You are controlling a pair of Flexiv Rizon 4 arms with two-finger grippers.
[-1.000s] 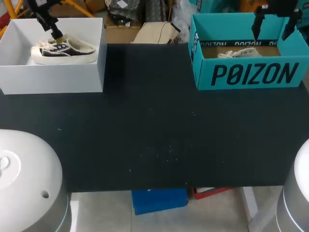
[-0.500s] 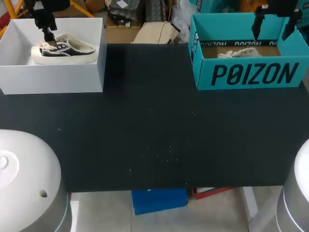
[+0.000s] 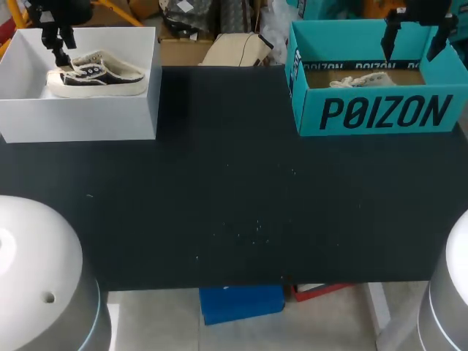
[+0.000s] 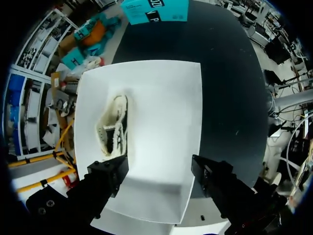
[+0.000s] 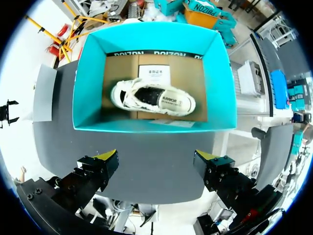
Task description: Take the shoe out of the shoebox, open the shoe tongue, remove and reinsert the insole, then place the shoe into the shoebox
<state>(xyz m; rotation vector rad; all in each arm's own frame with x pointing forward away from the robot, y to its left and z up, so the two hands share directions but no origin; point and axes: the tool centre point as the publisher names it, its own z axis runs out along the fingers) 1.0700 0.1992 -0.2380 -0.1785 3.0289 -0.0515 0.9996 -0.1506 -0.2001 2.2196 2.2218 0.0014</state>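
Shoe, dark with a pale sole, sits inside the white shoebox at the far left of the black table. Since 1 second ago the left gripper has slid from above the shoe's laces toward its outer end; the right arm has not moved. In the head view the front wall of the teal shoebox hides most of a 2nd, white shoe, and the left fingertips are hard to make out. The left fingers stand wide apart above the white box, holding nothing. The right gripper hangs equally spread over the teal box, touching nothing.
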